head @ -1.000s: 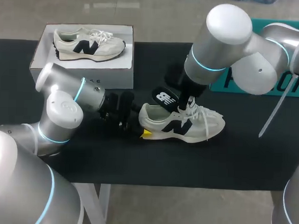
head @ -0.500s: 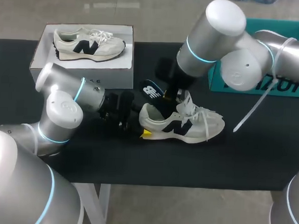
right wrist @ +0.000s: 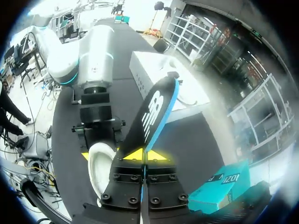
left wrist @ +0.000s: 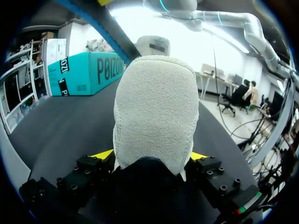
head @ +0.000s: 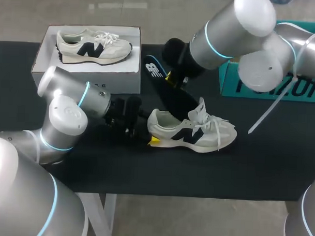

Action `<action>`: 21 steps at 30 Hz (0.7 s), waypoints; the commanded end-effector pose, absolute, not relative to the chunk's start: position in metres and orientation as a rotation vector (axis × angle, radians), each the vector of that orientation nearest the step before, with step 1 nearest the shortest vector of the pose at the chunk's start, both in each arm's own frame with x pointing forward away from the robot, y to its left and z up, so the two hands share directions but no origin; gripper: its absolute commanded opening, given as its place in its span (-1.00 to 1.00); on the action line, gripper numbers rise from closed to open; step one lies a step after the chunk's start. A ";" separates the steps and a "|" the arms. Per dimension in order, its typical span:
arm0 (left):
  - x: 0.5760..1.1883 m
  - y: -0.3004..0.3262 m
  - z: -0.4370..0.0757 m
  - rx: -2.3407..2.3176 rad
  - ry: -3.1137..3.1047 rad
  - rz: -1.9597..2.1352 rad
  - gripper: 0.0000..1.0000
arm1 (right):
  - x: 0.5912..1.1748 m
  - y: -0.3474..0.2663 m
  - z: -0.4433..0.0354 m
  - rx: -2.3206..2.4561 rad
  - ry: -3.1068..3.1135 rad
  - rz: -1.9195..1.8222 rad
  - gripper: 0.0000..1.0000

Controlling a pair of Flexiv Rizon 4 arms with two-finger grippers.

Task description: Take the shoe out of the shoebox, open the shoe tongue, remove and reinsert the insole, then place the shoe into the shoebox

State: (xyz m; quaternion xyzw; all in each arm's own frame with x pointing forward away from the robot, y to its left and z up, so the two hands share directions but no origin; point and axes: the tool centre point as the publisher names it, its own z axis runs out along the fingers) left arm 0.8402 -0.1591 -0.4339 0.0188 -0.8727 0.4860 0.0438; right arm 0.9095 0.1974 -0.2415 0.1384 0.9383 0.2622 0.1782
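Insole [right wrist: 152,112] pinched in raised right end effector [right wrist: 144,155], above shoe [head: 190,130]

Large dark lettering runs along the teal box [head: 228,84]; a white logo marks the insole [head: 155,71].

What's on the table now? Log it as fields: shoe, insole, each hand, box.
shoe: upright on the table, heel in the left hand
insole: raised aslant between box and shoe
left hand: shut on shoe
right hand: shut on insole
box: holds a second shoe
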 end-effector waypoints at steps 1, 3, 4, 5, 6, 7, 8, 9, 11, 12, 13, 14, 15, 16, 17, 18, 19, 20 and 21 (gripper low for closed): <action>0.840 -0.159 -0.435 0.057 -2.667 1.485 -1.00 | 0.866 0.152 -0.173 0.448 2.537 0.816 -1.00; 0.840 -0.159 -0.435 0.057 -2.667 1.485 -1.00 | 0.861 0.145 -0.154 0.486 2.513 0.863 -1.00; 0.840 -0.159 -0.435 0.057 -2.667 1.485 -1.00 | 0.858 0.143 -0.146 0.500 2.488 0.898 -1.00; 0.840 -0.159 -0.435 0.057 -2.667 1.485 -1.00 | 0.857 0.139 -0.138 0.514 2.466 0.937 -1.00; 0.840 -0.159 -0.435 0.057 -2.667 1.485 -1.00 | 0.855 0.138 -0.131 0.510 2.440 0.980 -1.00; 0.840 -0.159 -0.435 0.057 -2.667 1.485 -1.00 | 0.853 0.136 -0.123 0.512 2.414 1.027 -1.00; 0.840 -0.159 -0.435 0.057 -2.667 1.485 -1.00 | 0.851 0.135 -0.117 0.502 2.391 1.066 -1.00; 0.840 -0.159 -0.435 0.057 -2.667 1.485 -1.00 | 0.850 0.135 -0.111 0.489 2.367 1.108 -1.00; 0.840 -0.159 -0.435 0.057 -2.667 1.485 -1.00 | 0.847 0.136 -0.099 0.474 2.353 1.131 -1.00; 0.840 -0.159 -0.435 0.057 -2.667 1.485 -1.00 | 0.846 0.137 -0.092 0.453 2.346 1.143 -1.00; 0.840 -0.159 -0.435 0.057 -2.667 1.485 -1.00 | 0.845 0.138 -0.087 0.441 2.344 1.147 -1.00; 0.840 -0.159 -0.435 0.057 -2.667 1.485 -1.00 | 0.845 0.139 -0.083 0.422 2.357 1.137 -1.00; 0.840 -0.159 -0.435 0.057 -2.667 1.485 -1.00 | 0.844 0.139 -0.080 0.417 2.358 1.143 -1.00; 0.840 -0.159 -0.435 0.057 -2.667 1.485 -1.00 | 0.844 0.139 -0.078 0.404 2.368 1.144 -1.00; 0.840 -0.159 -0.435 0.057 -2.667 1.485 -1.00 | 0.843 0.139 -0.075 0.378 2.400 1.129 -1.00; 0.840 -0.159 -0.435 0.057 -2.667 1.485 -1.00 | 0.842 0.139 -0.072 0.319 2.422 1.117 -1.00; 0.840 -0.159 -0.435 0.057 -2.667 1.485 -1.00 | 0.842 0.139 -0.072 0.319 2.422 1.117 -1.00; 0.840 -0.159 -0.435 0.057 -2.667 1.485 -1.00 | 0.842 0.139 -0.072 0.319 2.422 1.117 -1.00; 0.840 -0.159 -0.435 0.057 -2.667 1.485 -1.00 | 0.842 0.139 -0.072 0.319 2.422 1.117 -1.00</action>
